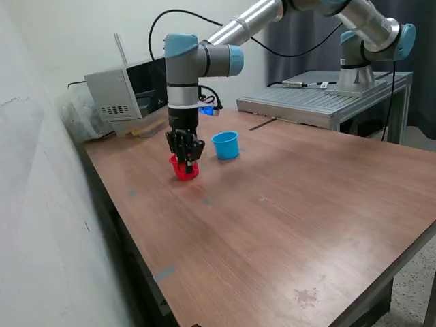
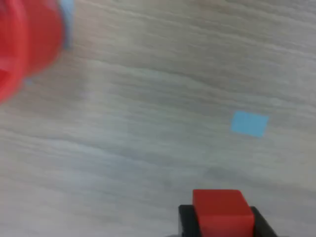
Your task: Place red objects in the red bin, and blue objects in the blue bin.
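Gripper: the black two-finger gripper (image 1: pixel 185 161) hangs straight down from the arm (image 1: pixel 204 60) in the upper-left-centre of the exterior view, in front of the red cup. In the wrist view its dark fingers (image 2: pixel 186 219) sit on both sides of a small red cube, so it's clamped on that cube.

Red cube: one bright red cube (image 2: pixel 222 211) shows at the bottom edge of the wrist view, right of centre, pinched between the fingers. Can't really pick it out in the exterior view, the gripper covers it.

Red cup: the red cup (image 1: pixel 185 169) stands on the table behind the gripper, left of centre in the exterior view. In the wrist view it's a blurry red curve in the upper left corner (image 2: pixel 24 39). Whether the fingertips touch the rim, can't tell.

Blue cup: the light blue cup (image 1: pixel 225 145) stands upright just beside the red one, toward the exterior view's right and a bit further back. The two cups don't touch.

Table: brown wood-grain table (image 1: pixel 293 218), filling most of the exterior view.

Tape mark: a small light blue square patch (image 2: pixel 250 123) lies flat on the wood in the right middle of the wrist view, looks like a sticker or tape.

Other cubes: couldn't find any blue cubes or a second red one in either view.

Background stuff: a grey box-like device (image 1: pixel 126 92) at the table's far left edge, and a grey metal bench (image 1: pixel 320 102) in the upper right.
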